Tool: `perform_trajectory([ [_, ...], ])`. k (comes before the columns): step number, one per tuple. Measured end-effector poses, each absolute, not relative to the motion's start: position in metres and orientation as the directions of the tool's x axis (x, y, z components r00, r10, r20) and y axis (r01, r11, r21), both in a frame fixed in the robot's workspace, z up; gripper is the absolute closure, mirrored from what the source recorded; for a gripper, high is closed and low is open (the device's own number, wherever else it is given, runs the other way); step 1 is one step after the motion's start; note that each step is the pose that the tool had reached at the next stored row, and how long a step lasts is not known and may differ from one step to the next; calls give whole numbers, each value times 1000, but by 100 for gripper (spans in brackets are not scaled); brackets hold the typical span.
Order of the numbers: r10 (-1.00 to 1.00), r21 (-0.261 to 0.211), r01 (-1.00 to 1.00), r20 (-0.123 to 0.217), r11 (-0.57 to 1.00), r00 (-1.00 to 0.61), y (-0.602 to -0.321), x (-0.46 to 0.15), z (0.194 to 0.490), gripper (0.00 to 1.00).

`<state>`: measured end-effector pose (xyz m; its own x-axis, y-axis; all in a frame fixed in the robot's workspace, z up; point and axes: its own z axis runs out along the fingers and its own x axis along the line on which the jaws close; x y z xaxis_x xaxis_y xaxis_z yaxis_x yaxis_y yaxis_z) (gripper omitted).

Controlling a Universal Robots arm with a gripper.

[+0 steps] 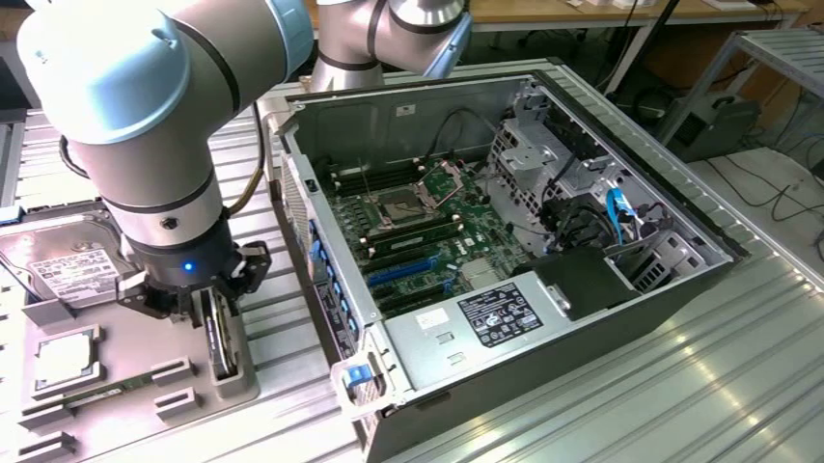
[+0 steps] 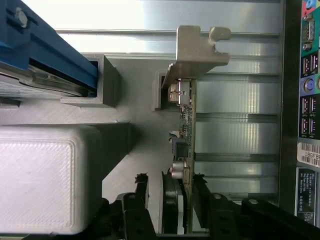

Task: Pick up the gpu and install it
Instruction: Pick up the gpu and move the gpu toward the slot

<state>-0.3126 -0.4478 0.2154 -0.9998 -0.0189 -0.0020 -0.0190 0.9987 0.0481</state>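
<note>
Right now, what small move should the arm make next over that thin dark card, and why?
Probably close the fingers fully. They straddle the thin dark card with the silvery metal bracket, standing in its grey holder, but a gap shows beside one finger, so lifting now would likely leave it behind.

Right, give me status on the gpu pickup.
End effector open, fingers either side of gpu. Card stands on edge in grey holder, not lifted. Nothing blocking it.
</note>
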Motion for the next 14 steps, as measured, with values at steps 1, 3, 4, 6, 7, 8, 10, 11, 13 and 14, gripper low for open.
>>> perform_trajectory([
  [1,-19,48,-19,-2,999,-1000,-448,-313,215,58],
  [3,-19,48,-19,-2,999,-1000,-448,-313,215,58],
  [4,-19,48,-19,-2,999,-1000,-448,-313,215,58],
  [6,-19,48,-19,-2,999,-1000,-448,-313,215,58],
  [7,-19,48,-19,-2,999,-1000,-448,-313,215,59],
  [8,-19,48,-19,-2,999,-1000,-448,-313,215,59],
  [10,-19,48,-19,-2,999,-1000,-448,-313,215,66],
  [11,-19,48,-19,-2,999,-1000,-448,-313,215,66],
  [13,-19,48,-19,-2,999,-1000,-448,-313,215,66],
  [14,-19,48,-19,-2,999,-1000,-448,-313,215,66],
])
